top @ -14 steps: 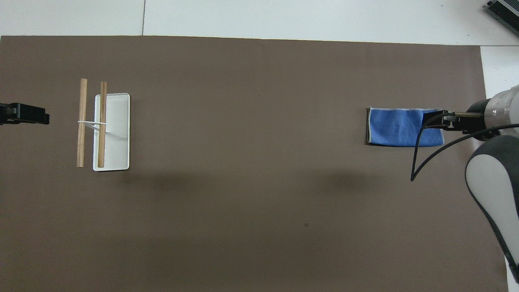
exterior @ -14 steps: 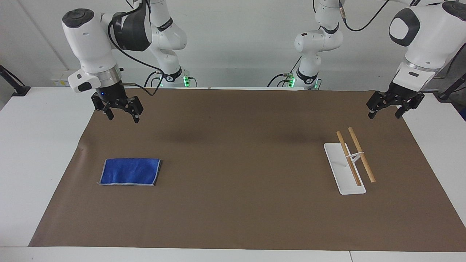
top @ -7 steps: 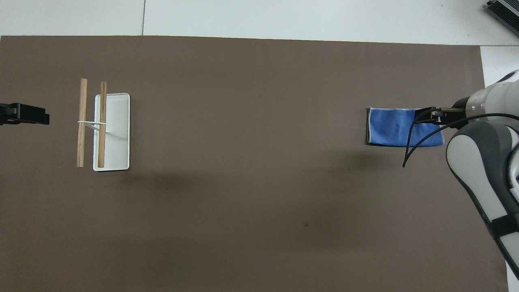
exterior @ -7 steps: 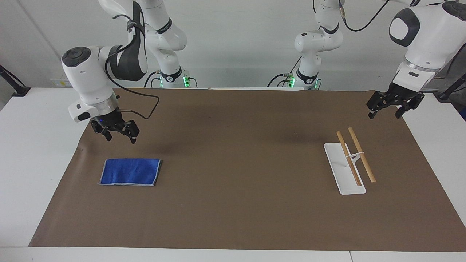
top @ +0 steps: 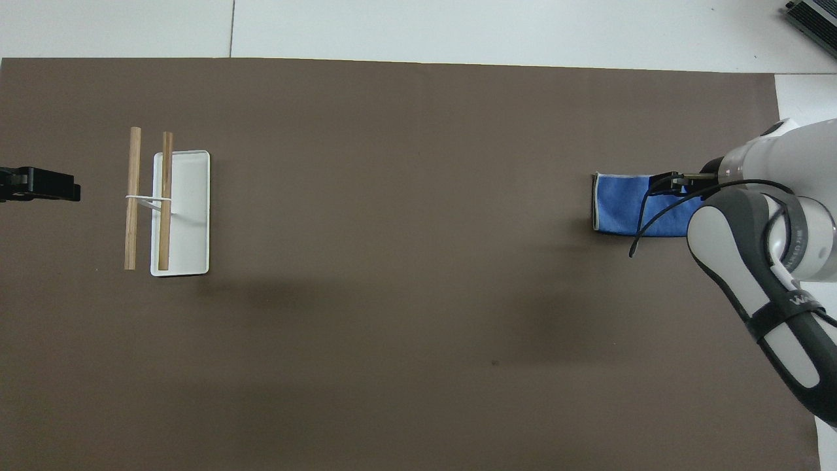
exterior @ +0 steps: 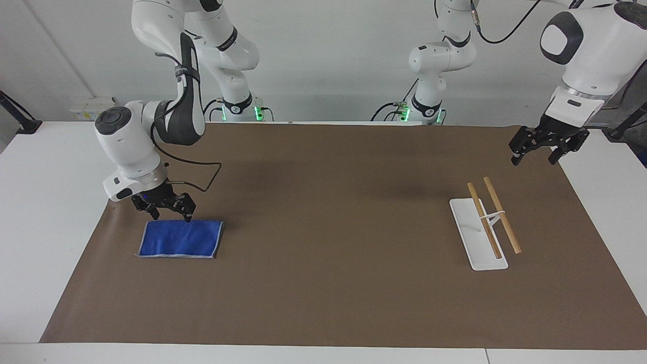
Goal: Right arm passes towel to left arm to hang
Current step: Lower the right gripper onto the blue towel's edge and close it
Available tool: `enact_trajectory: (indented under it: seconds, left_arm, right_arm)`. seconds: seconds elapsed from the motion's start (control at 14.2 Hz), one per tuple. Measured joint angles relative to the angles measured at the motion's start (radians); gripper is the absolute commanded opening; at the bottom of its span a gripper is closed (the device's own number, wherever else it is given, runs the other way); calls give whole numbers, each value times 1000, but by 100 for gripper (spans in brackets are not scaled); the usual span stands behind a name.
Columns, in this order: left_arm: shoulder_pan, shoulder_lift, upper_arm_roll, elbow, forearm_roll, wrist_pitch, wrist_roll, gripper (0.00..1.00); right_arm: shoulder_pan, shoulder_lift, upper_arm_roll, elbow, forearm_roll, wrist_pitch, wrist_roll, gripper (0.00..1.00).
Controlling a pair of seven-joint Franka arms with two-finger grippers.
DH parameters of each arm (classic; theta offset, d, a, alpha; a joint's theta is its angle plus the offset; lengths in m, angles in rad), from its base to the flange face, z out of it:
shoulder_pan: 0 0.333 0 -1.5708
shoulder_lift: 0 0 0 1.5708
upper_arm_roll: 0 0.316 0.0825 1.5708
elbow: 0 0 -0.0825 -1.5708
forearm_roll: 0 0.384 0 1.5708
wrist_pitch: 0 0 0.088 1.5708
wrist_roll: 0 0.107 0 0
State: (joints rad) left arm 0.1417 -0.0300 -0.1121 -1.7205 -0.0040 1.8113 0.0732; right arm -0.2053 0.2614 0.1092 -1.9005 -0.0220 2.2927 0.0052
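Note:
The blue towel (exterior: 181, 238) lies flat on the brown mat toward the right arm's end of the table. My right gripper (exterior: 169, 217) hangs open, its fingertips a little way above the towel's edge nearer the robots; nothing is held. In the overhead view the right arm (top: 752, 216) covers one end of the towel (top: 618, 209). The left gripper (exterior: 533, 161) waits open in the air over the mat's corner at the left arm's end; only its tip (top: 46, 186) shows from overhead.
A rack with a white base (exterior: 470, 230) and two wooden rods (exterior: 500, 215) stands on the mat toward the left arm's end, also seen from overhead as the rack (top: 189, 216). The brown mat (exterior: 333, 202) covers most of the white table.
The right arm has come down and away from the robots, lowering its open gripper from well above the mat to a little way above the towel. The left arm and towel have not moved.

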Motion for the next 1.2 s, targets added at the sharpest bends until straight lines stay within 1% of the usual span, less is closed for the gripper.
enact_trajectory:
  seconds: [0.14, 0.42, 0.85, 1.2]
  left_arm:
    - [0, 0, 0, 0, 0, 0, 0, 100]
    - [0, 0, 0, 0, 0, 0, 0, 100]
    - [0, 0, 0, 0, 0, 0, 0, 100]
    - [0, 0, 0, 0, 0, 0, 0, 100]
  right_arm:
    - [-2, 39, 0, -11, 0, 54, -1, 100]
    - [-6, 90, 0, -13, 0, 91, -2, 100]
    - [-14, 112, 0, -25, 0, 121, -8, 100]
    - [-54, 112, -1, -29, 0, 121, -85, 100]
